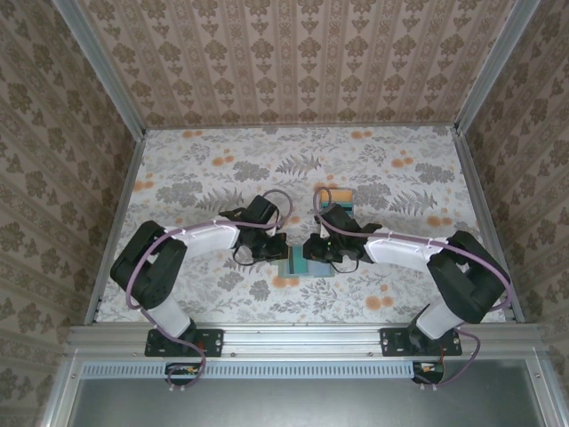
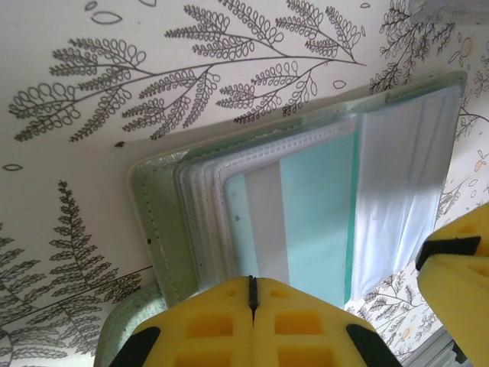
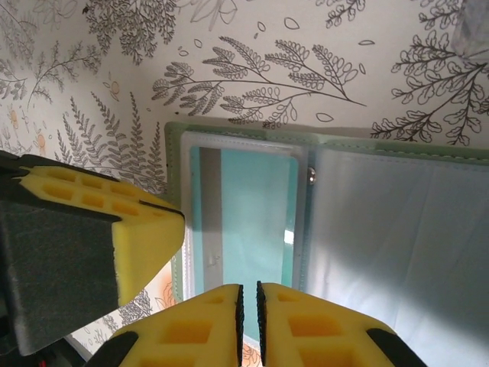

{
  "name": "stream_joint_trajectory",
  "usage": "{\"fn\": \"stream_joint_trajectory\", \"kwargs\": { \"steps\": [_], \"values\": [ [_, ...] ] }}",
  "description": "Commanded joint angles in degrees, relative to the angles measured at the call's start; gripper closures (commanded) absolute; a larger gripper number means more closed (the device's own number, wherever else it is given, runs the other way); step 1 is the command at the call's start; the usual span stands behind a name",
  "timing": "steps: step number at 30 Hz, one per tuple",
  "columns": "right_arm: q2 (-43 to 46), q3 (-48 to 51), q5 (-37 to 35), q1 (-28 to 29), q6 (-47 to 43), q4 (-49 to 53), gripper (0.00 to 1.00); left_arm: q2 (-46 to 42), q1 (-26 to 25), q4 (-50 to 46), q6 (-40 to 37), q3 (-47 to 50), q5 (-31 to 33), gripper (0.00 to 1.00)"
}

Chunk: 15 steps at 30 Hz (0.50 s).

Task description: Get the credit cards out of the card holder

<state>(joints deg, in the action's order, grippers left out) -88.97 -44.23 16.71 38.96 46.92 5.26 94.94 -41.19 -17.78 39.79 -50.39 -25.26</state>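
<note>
Floral-patterned counter (image 1: pixel 222 169) carries the card holder (image 2: pixel 157 229), lying open directly beneath both gripper tips. I read the left gripper (image 2: pixel 250 294) as closed, pads together at the holder's near edge. The right gripper (image 3: pixel 248 302) is drawn to a thin slit over the sleeved teal credit card (image 3: pixel 252 214); I cannot tell whether it pinches anything.

Floral table (image 1: pixel 204 178) — open card holder (image 1: pixel 302 267) on it.

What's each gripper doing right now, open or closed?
Left gripper: closed, pads together over the card holder; any pinch cannot be told.
Right gripper: closed to a sliver over the teal card; any pinch cannot be told.
</note>
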Motion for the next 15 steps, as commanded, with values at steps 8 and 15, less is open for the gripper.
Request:
{"fn": "stream_joint_trajectory", "kwargs": {
  "steps": [8, 15],
  "values": [
    [-3.8, 1.1, 3.5, -0.8, 0.7, -2.6, 0.78, -0.1, -0.3, -2.6, -1.9, 0.8, 0.8, 1.0],
    [-5.2, 1.5, 3.7, -1.1, 0.6, -2.9, 0.79, 0.4, -0.4, -3.1, -1.9, 1.1, 1.3, 1.0]
  ]
}}
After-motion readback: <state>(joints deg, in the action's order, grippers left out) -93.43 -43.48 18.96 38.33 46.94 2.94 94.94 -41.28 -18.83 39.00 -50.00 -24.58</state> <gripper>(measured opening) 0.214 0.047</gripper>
